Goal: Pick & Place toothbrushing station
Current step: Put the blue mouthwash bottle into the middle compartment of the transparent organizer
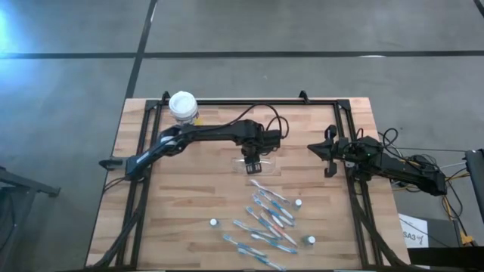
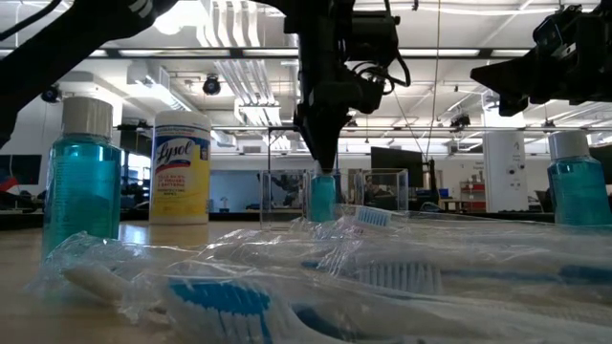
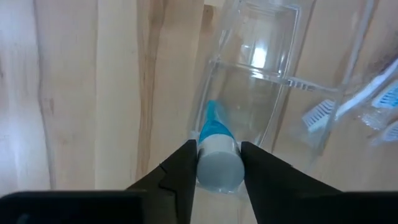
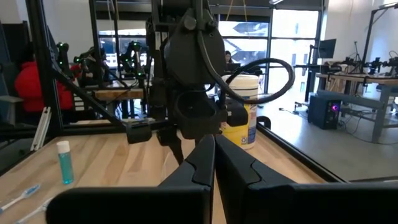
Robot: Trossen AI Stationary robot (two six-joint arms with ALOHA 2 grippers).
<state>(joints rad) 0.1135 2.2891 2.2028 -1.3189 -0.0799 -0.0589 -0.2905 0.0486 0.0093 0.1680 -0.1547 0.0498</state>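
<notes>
My left gripper (image 1: pixel 253 162) points down over a clear plastic holder (image 1: pixel 255 169) at the table's middle. It is shut on a small blue bottle with a white cap (image 3: pixel 217 163), which stands inside one compartment of the holder (image 3: pixel 261 68). Several blue-and-white toothbrushes in clear wrappers (image 1: pixel 269 221) lie scattered nearer the front edge. Three more small white-capped bottles (image 1: pixel 214 223) (image 1: pixel 298 202) (image 1: pixel 310 240) stand upright among them. My right gripper (image 1: pixel 327 151) waits shut at the table's right side, clear of everything. My left gripper pinches the bottle's white cap (image 3: pixel 219 171) between its two fingers (image 3: pixel 181 171), one on each side. The fingers come from above, pointing down. The bottle stands upright below them, its blue body (image 2: pixel 322 199) down inside the clear compartment.
A yellow canister with a white lid (image 1: pixel 183 106) stands at the far left of the table. A black frame (image 1: pixel 249 100) runs along the table's edges. Bare wood lies left of the holder (image 1: pixel 189 196). One toothbrush head (image 3: pixel 318 115) lies just beside the holder.
</notes>
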